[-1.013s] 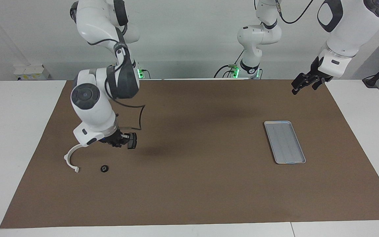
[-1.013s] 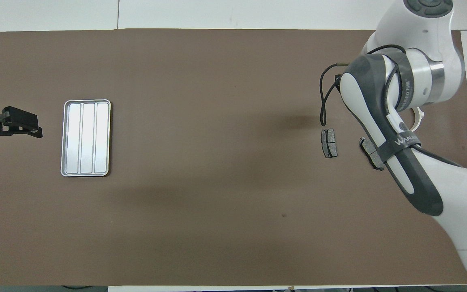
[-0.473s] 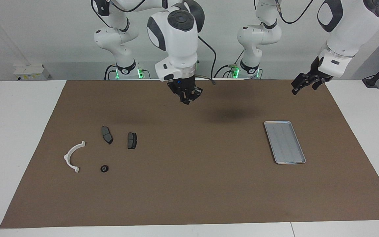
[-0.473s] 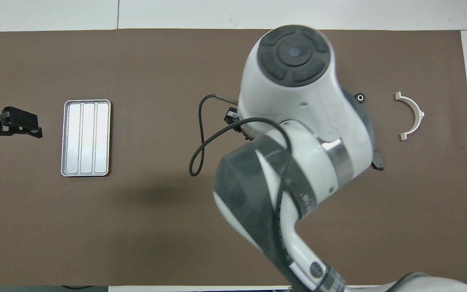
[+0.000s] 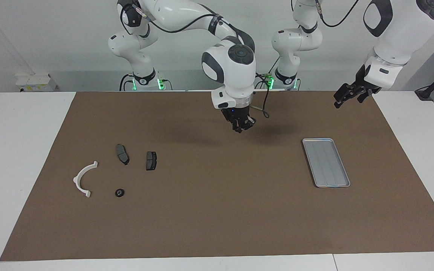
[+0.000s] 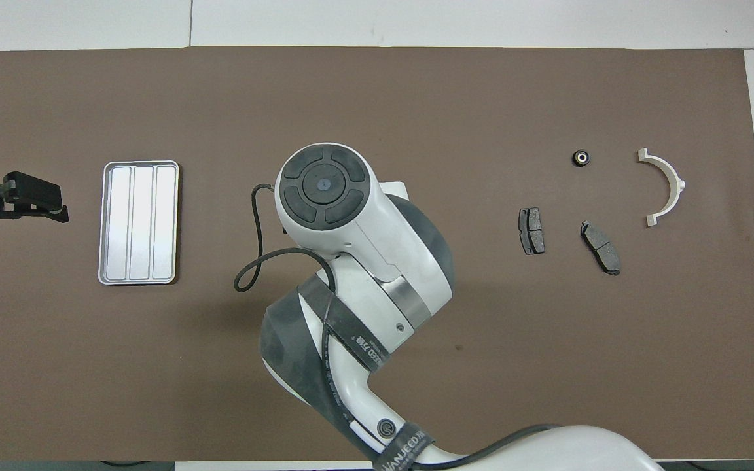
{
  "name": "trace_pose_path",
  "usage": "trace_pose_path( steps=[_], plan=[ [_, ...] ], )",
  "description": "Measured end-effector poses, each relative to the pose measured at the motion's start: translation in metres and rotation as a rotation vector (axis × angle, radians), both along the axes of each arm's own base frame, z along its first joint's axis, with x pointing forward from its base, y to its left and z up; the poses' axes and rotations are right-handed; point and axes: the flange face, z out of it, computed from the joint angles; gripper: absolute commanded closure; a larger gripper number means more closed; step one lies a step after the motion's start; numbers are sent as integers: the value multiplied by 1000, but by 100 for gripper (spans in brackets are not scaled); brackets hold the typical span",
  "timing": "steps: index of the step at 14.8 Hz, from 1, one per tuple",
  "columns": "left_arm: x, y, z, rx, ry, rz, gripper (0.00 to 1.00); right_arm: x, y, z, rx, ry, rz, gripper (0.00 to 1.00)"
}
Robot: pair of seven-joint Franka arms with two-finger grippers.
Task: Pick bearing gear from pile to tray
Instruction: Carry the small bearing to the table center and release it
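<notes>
The pile lies toward the right arm's end of the table: a white plastic arc point(image 5: 76, 180) point(image 6: 678, 185), two dark grey brake pads point(image 5: 122, 154) point(image 5: 151, 160) and one small black round piece point(image 5: 119, 192) point(image 6: 580, 157). The silver tray point(image 5: 326, 162) point(image 6: 139, 222) lies empty toward the left arm's end. My right gripper point(image 5: 240, 127) hangs over the middle of the mat, between pile and tray, shut on a small dark part that barely shows. In the overhead view its own arm hides it. My left gripper point(image 5: 347, 97) point(image 6: 30, 199) waits open over the mat's edge beside the tray.
A brown mat point(image 5: 217, 210) covers most of the white table. A black cable point(image 6: 249, 255) loops off the right arm's wrist. White table borders the mat at both ends.
My right gripper has left the pile, come down a little, and swung across the mat toward the tray. The second brake pad and the arc, covered before, now show. The left arm has not moved.
</notes>
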Motion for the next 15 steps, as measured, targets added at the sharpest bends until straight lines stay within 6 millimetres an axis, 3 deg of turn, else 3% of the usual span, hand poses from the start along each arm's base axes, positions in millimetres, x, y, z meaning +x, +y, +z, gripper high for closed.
trace_pose_path(
  steps=[3, 6, 13, 15],
  plan=[
    [0, 0, 0, 0, 0, 0, 0, -4, 28, -60, 2, -17, -22, 100],
    [0, 0, 0, 0, 0, 0, 0, 4, 35, -97, 30, -55, -34, 100],
    [0, 0, 0, 0, 0, 0, 0, 8, 25, -131, 51, -88, -52, 97],
    [0, 0, 0, 0, 0, 0, 0, 8, 24, -132, 52, -89, -52, 27]
  ],
)
